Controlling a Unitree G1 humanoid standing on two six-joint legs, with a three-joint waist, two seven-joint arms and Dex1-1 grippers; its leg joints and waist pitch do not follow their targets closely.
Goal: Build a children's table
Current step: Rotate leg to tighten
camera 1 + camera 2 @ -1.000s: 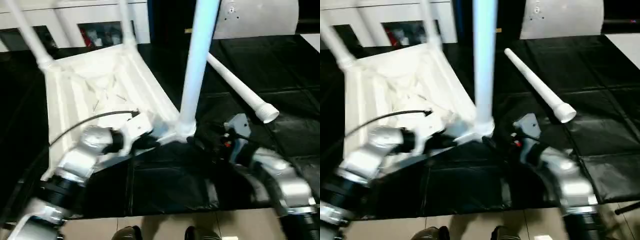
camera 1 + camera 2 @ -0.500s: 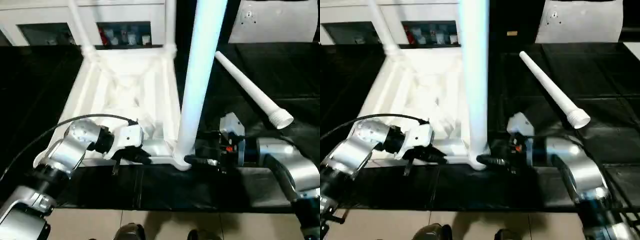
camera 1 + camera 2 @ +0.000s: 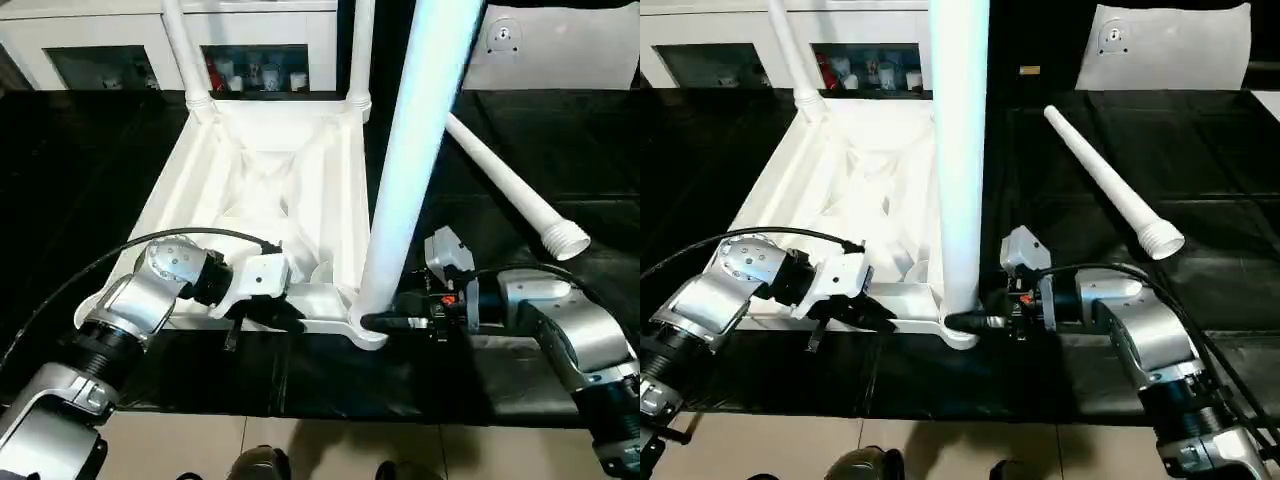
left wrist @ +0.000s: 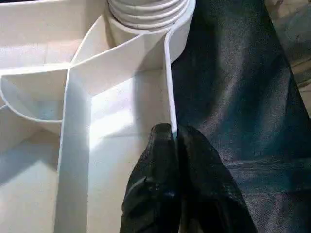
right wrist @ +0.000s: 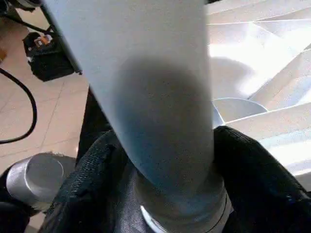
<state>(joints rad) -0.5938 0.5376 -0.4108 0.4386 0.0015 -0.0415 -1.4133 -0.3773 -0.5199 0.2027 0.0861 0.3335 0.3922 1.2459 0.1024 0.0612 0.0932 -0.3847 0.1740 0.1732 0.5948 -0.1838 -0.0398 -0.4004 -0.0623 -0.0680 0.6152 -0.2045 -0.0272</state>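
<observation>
Currently I am pinching the tabletop (image 3: 270, 190) rim with the left gripper (image 4: 173, 141), fingers closed on it. Right gripper (image 3: 975, 322) is straddling the upright leg (image 3: 960, 150) at its base — rigid, light, slick plastic; grip low, beside the socket.

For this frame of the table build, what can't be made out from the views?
- Near-left corner socket of the tabletop: head views, covered by the left gripper and its arm.
- How deep the near leg sits in its socket: right wrist view, the right gripper has its fingers around the base.
- Tops of the standing legs: cut off by the upper picture edge.
- Cabinet contents: too small.
</observation>
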